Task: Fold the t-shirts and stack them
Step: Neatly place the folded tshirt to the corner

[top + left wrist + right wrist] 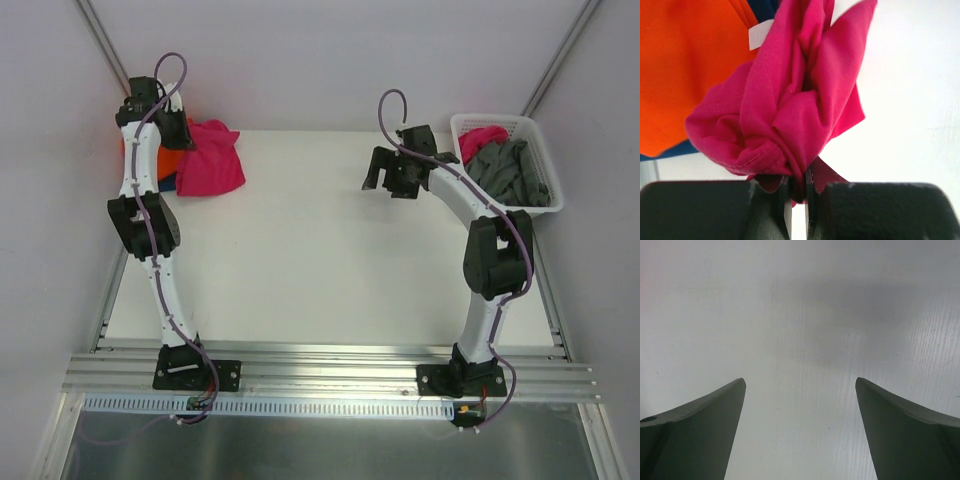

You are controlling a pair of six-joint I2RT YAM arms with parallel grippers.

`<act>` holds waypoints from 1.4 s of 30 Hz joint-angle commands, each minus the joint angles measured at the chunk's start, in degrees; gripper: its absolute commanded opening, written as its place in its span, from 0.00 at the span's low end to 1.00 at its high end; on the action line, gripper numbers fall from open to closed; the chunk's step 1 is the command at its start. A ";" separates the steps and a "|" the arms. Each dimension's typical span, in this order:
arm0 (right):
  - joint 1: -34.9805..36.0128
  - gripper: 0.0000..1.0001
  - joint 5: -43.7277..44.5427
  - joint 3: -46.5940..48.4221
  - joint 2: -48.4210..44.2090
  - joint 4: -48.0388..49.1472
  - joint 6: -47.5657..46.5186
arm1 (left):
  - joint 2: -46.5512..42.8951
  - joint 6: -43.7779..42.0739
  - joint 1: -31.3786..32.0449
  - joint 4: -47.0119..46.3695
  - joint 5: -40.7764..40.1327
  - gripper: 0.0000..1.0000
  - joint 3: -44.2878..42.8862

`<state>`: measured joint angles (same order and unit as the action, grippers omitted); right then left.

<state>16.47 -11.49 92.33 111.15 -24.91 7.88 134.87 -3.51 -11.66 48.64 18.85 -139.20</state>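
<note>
The task looks partly done. At the worktop's far-left corner an orange shirt and a blue shirt lie flat as a stack. The pink shirt hangs in the air beside them, already folded. The left end effector is clamped on a gathered fold of it. The right end effector hangs wide open over bare worktop, holding nothing. The basket at the far right holds crumpled grey shirts and some pink cloth, all yet to be folded.
</note>
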 commanded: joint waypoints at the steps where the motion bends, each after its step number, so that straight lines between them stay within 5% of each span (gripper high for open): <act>1: -0.21 0.97 -0.91 -0.93 -4.72 1.53 -0.14 | -3.30 -2.64 0.15 -3.46 -3.29 0.00 -5.64; 42: 0.67 0.97 -0.20 -11.91 -11.92 3.11 -1.37 | 6.99 -8.45 -3.37 -10.41 -29.65 0.00 -11.18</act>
<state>16.80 -11.53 81.12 103.66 -22.39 7.60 142.30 -10.52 -14.83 39.94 -5.02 -147.13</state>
